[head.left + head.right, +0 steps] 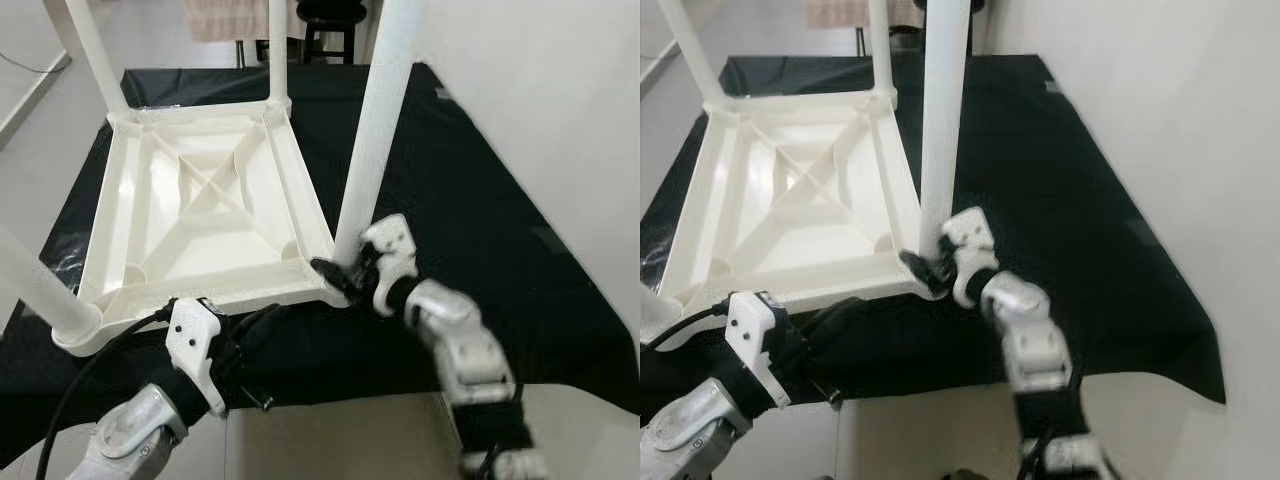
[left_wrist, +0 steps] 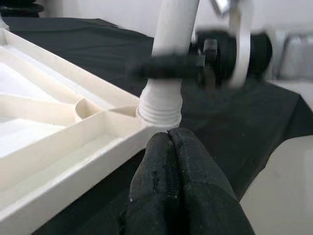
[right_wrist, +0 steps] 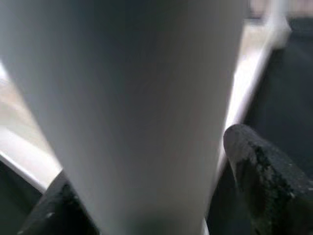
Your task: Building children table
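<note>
A white plastic children's table top [image 1: 200,215] lies upside down on a black cloth, with white legs standing up from its corners. The near right leg [image 1: 375,130] rises from its corner socket [image 2: 159,110]. My right gripper [image 1: 345,272] is open around this leg just above the socket; one black finger [image 3: 266,174] stands clear of the leg's side in the right wrist view. My left gripper [image 2: 168,161] is shut with nothing in it, low at the table top's near edge, pointing toward the same corner.
The black cloth [image 1: 470,200] covers a low surface that ends close in front of me. A white wall [image 1: 560,90] runs along the right. A dark stool [image 1: 330,25] stands at the back. A black cable [image 1: 85,375] trails by my left arm.
</note>
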You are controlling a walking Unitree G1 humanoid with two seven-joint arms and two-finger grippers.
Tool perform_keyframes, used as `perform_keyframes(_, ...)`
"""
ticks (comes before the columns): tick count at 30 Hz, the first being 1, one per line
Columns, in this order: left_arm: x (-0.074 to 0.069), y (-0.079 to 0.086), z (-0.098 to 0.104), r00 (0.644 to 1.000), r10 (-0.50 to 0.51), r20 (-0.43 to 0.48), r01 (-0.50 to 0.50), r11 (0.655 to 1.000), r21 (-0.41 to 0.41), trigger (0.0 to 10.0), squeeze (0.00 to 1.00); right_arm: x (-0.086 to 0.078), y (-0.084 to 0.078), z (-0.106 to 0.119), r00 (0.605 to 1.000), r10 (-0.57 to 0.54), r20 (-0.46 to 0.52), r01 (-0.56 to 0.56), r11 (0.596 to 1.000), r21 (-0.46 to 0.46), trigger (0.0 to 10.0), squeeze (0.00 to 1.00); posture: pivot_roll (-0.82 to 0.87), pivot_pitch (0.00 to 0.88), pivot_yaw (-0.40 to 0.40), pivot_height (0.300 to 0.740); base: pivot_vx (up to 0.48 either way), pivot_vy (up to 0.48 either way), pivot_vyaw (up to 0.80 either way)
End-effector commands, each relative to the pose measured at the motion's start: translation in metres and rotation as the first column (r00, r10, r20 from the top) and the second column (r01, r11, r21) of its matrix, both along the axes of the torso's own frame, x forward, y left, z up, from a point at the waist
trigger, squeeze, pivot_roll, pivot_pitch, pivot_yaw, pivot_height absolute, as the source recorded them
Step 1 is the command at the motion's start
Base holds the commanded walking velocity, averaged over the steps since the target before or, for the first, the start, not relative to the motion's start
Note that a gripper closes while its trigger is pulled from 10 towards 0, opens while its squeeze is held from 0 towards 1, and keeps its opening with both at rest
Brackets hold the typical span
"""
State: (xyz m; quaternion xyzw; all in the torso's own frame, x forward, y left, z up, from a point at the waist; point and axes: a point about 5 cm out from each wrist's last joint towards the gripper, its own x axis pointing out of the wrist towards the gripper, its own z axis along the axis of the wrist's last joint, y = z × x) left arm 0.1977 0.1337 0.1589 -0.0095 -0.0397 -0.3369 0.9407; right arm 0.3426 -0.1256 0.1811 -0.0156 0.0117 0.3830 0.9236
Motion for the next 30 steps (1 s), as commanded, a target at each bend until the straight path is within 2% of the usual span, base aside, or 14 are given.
perform_keyframes(1, -0.002, 0.0, -0.004, 1.0, 0.008, 0.001, -0.008, 1.0, 0.03, 10.0, 0.0, 0.005, -0.008, 0.002, 0.998, 0.07, 0.008, -0.07, 0.996, 0.045, 10.0, 0.0, 0.12, 0.103, -0.074, 0.74, 0.0, 0.0, 0.0)
perform_keyframes(3, -0.004, -0.001, -0.006, 1.0, 0.018, 0.006, -0.019, 0.999, 0.043, 10.0, 0.0, 0.011, -0.016, 0.003, 0.989, 0.15, -0.002, -0.15, 0.988, 0.039, 10.0, 0.0, 0.12, 0.091, -0.08, 0.74, 0.0, 0.0, 0.0)
perform_keyframes(6, -0.005, -0.002, -0.008, 1.0, 0.028, 0.005, -0.029, 0.999, 0.046, 10.0, 0.0, 0.014, -0.02, 0.0, 0.978, 0.208, -0.03, -0.208, 0.978, 0.012, 10.0, 0.0, 0.13, 0.084, -0.083, 0.74, 0.0, 0.0, 0.0)
perform_keyframes(9, -0.008, -0.004, -0.012, 0.999, 0.035, 0.001, -0.035, 0.998, 0.055, 10.0, 0.0, 0.021, -0.025, 0.001, 0.976, 0.214, -0.05, -0.213, 0.977, 0.014, 10.0, 0.0, 0.14, 0.076, -0.09, 0.74, 0.0, 0.0, 0.0)
perform_keyframes(10, -0.01, -0.005, -0.013, 0.999, 0.04, 0.0, -0.04, 0.998, 0.057, 10.0, 0.0, 0.025, -0.027, 0.003, 0.975, 0.214, -0.055, -0.213, 0.977, 0.02, 2.3, 0.0, 0.14, 0.073, -0.093, 0.74, 0.0, 0.0, 0.0)
perform_keyframes(11, -0.01, -0.005, -0.013, 0.999, 0.04, 0.0, -0.04, 0.998, 0.057, 10.0, 0.0, 0.025, -0.027, 0.003, 0.975, 0.214, -0.055, -0.213, 0.977, 0.02, 2.3, 0.0, 0.14, 0.073, -0.093, 0.74, 0.0, 0.0, 0.0)
perform_keyframes(12, -0.012, -0.006, -0.015, 0.999, 0.045, -0.001, -0.045, 0.997, 0.065, 10.0, 0.0, 0.028, -0.031, 0.006, 0.973, 0.223, -0.06, -0.221, 0.975, 0.029, 0.0, 0.0, 0.15, 0.067, -0.099, 0.74, 0.0, 0.0, 0.0)
perform_keyframes(21, -0.008, -0.009, -0.016, 0.992, 0.087, 0.086, -0.098, 0.986, 0.131, 10.0, 0.0, 0.033, -0.053, 0.007, 0.984, 0.169, -0.065, -0.168, 0.986, 0.014, 0.0, 0.0, 0.14, 0.038, -0.108, 0.74, 0.0, 0.0, 0.0)
perform_keyframes(22, -0.008, -0.01, -0.015, 0.988, 0.102, 0.115, -0.119, 0.982, 0.148, 10.0, 0.0, 0.031, -0.058, 0.004, 0.984, 0.164, -0.062, -0.165, 0.986, -0.009, 0.0, 0.0, 0.13, 0.037, -0.109, 0.74, 0.0, 0.0, 0.0)
perform_keyframes(24, -0.011, -0.012, -0.015, 0.988, 0.117, 0.106, -0.13, 0.982, 0.134, 10.0, 0.0, 0.027, -0.064, -0.004, 0.991, 0.118, -0.063, -0.123, 0.99, -0.075, 0.0, 0.0, 0.12, 0.034, -0.116, 0.74, 0.0, 0.0, 0.0)
perform_keyframes(25, -0.011, -0.012, -0.015, 0.988, 0.117, 0.106, -0.13, 0.982, 0.134, 10.0, 0.0, 0.027, -0.064, -0.004, 0.991, 0.118, -0.063, -0.123, 0.99, -0.075, 0.0, 0.0, 0.12, 0.034, -0.116, 0.74, 0.0, 0.0, 0.0)
perform_keyframes(27, -0.017, -0.015, -0.013, 0.988, 0.125, 0.09, -0.133, 0.987, 0.091, 10.0, 0.0, 0.026, -0.068, -0.017, 0.994, 0.012, -0.11, -0.026, 0.991, -0.129, 0.0, 0.0, 0.12, 0.037, -0.126, 0.74, 0.0, 0.0, 0.0)
perform_keyframes(29, -0.023, -0.016, -0.016, 0.986, 0.149, 0.077, -0.154, 0.985, 0.071, 10.0, 0.0, 0.015, -0.064, -0.042, 0.962, -0.23, -0.146, 0.197, 0.958, -0.21, 0.0, 0.0, 0.13, 0.043, -0.137, 0.74, 0.0, 0.0, 0.0)
perform_keyframes(30, -0.023, -0.016, -0.016, 0.986, 0.149, 0.077, -0.154, 0.985, 0.071, 10.0, 0.0, 0.015, -0.064, -0.042, 0.962, -0.23, -0.146, 0.197, 0.958, -0.21, 0.0, 0.0, 0.13, 0.043, -0.137, 0.74, 0.0, 0.0, 0.0)
